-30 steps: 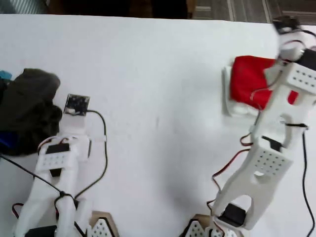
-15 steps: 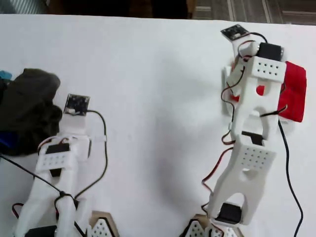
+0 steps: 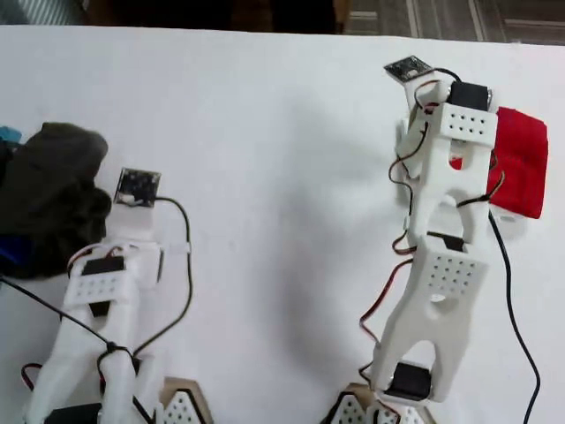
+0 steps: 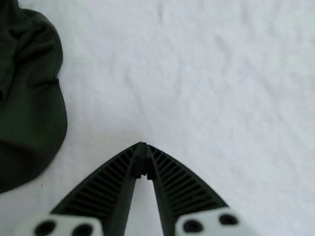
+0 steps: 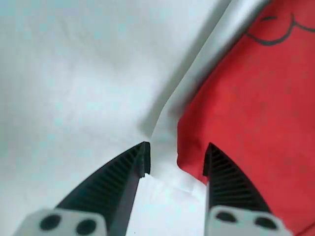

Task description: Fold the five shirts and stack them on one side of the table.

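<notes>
Left gripper (image 4: 142, 160) was pinched shut, way across from the red shirt (image 3: 521, 159), beside the crumpled dark shirts (image 3: 53, 190). Right gripper (image 5: 174, 157) sat open wide over the red shirt's corner. Looked like the stacking step; next, probably grab a dark one.

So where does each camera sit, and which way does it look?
High view: fixed above the table, looking down; shows the left arm and right arm.
Left wrist view: on the left arm's wrist, facing down at the table; the left end effector shows shut, beside a dark shirt.
Right wrist view: on the right arm's wrist, facing down; the right end effector shows open at the red shirt edge.
Shared: high and right wrist views show the red shirt; high and left wrist, the dark shirt.
</notes>
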Tool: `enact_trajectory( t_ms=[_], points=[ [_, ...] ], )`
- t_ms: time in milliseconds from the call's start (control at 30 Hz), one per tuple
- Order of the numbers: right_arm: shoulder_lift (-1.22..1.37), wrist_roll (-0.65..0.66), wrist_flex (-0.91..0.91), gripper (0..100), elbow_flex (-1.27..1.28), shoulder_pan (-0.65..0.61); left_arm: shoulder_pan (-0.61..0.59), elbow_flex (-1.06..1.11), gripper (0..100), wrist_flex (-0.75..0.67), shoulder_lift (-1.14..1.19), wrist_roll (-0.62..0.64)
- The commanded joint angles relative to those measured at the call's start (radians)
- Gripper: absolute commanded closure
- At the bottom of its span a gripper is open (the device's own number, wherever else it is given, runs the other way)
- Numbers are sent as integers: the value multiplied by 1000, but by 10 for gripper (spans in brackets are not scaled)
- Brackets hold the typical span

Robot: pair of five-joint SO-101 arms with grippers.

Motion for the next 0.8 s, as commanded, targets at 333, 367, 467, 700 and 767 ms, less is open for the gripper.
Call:
enact_trajectory(
  t_ms=[333, 367, 467, 700, 767],
  points=[
    [30, 0, -44, 817, -52, 51, -2, -7, 975, -17, -23, 6],
    [30, 0, -44, 817, -52, 51, -2, -7, 975, -17, -23, 6],
    [30, 0, -44, 817, -48, 48, 0, -7, 975, -17, -23, 6],
    [30, -8, -41, 817, -43, 51, 21, -8, 975, -17, -23, 2],
    [31, -9, -39, 817, -41, 50, 26, -8, 975, -17, -23, 2]
  ],
)
